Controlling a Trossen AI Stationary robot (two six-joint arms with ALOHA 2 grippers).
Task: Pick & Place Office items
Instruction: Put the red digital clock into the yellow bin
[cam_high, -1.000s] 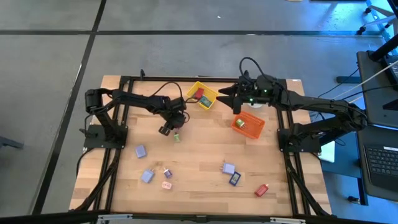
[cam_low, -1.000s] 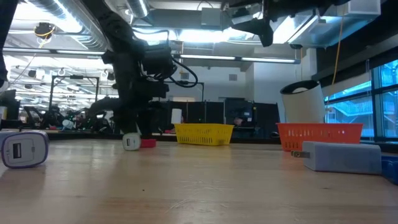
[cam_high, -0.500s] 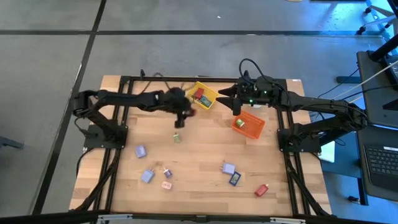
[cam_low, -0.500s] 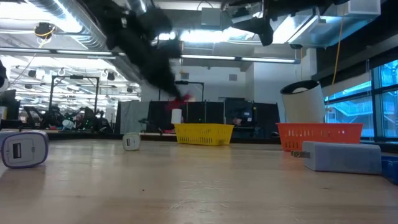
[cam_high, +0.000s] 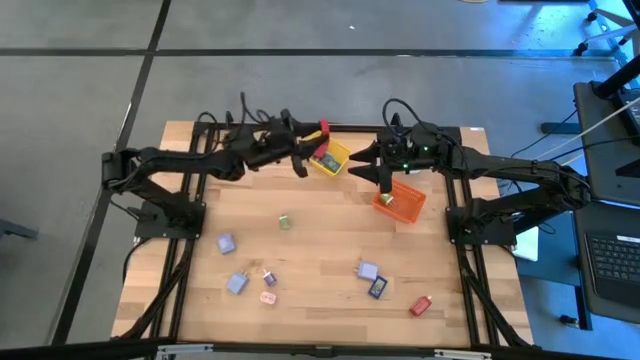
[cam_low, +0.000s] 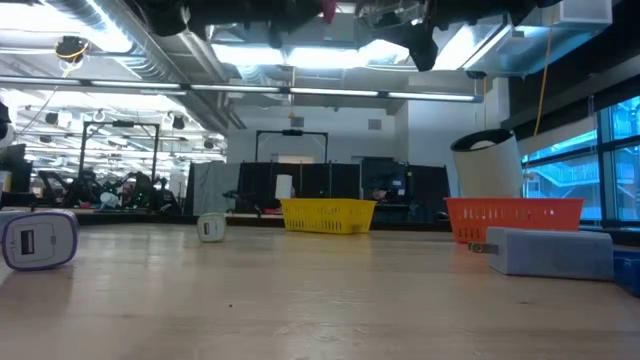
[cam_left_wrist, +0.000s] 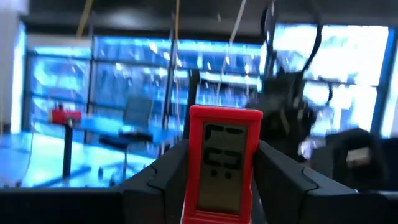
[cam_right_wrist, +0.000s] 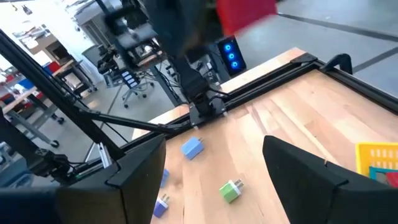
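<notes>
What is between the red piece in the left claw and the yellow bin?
Nothing visible. The left claw holds the red piece in the air at the yellow bin's back edge. The right claw hangs open by the orange bin, off to the side.

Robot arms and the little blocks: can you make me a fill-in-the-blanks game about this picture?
1. The left gripper holds a small ____ block.
2. That gripper hangs beside the ____ bin.
3. The right gripper, holding nothing, is above the ____ bin.
4. The lone block in the middle of the table is ____.

Missing words: red; yellow; orange; green
</notes>
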